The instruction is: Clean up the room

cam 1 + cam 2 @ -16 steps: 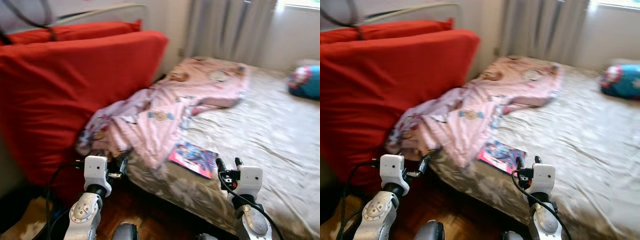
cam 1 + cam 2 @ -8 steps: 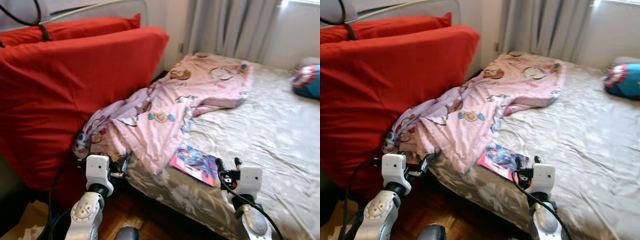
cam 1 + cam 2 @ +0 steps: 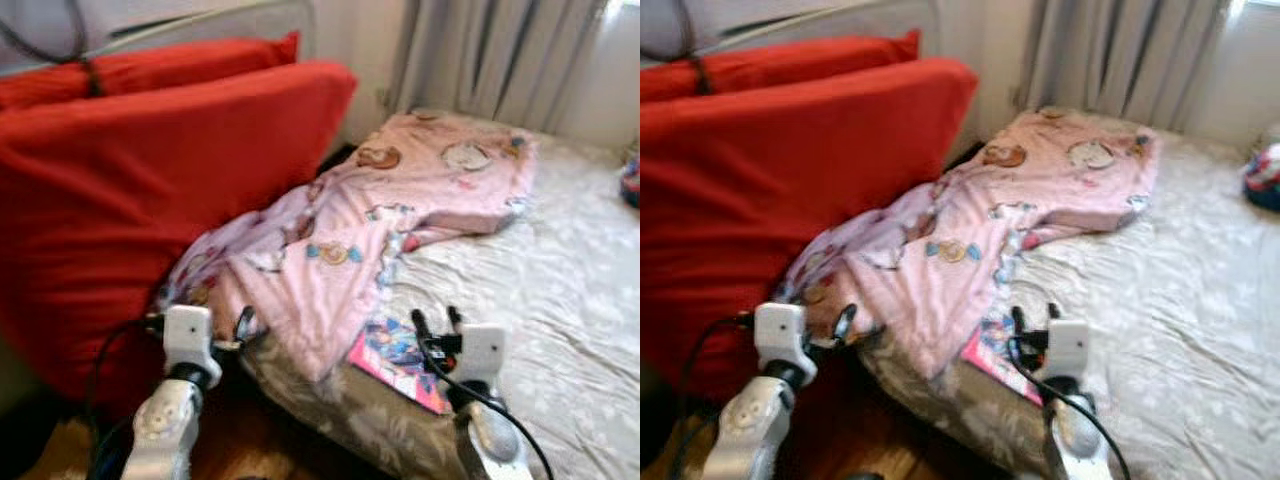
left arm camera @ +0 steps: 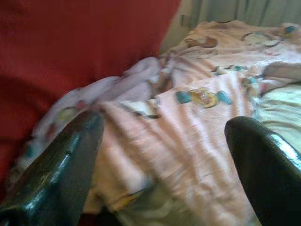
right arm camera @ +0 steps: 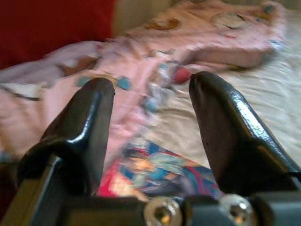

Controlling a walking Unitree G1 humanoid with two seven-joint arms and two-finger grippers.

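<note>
While the robot stands at the edge of the bed [image 3: 560, 300], both arms are raised and nothing is picked up yet; this looks like the approach step, choosing what to tidy first. Far left, 2 big red cushions [image 3: 130, 190] lean against the headboard. Next, the left gripper [image 3: 243, 325] hovers at the bed's corner, its 2 fingers spread wide and empty, and its wrist view looks straight onto the rumpled pink blanket [image 3: 400, 210] just ahead of the fingertips, near but not touching. That blanket sprawls from the corner up across the mattress toward the grey curtain [image 3: 500, 60]. Moving right, a colourful magazine [image 3: 400, 360] lies on the sheet, right beside the blanket's edge. The right gripper [image 3: 434, 320] hangs just above it, fingers parted and holding nothing; in its wrist view the magazine [image 5: 160, 176] sits below and between the 2 fingers [image 5: 84, 127]. My guess is the next move calls for lowering that right gripper onto the magazine's edge and pinching it.
</note>
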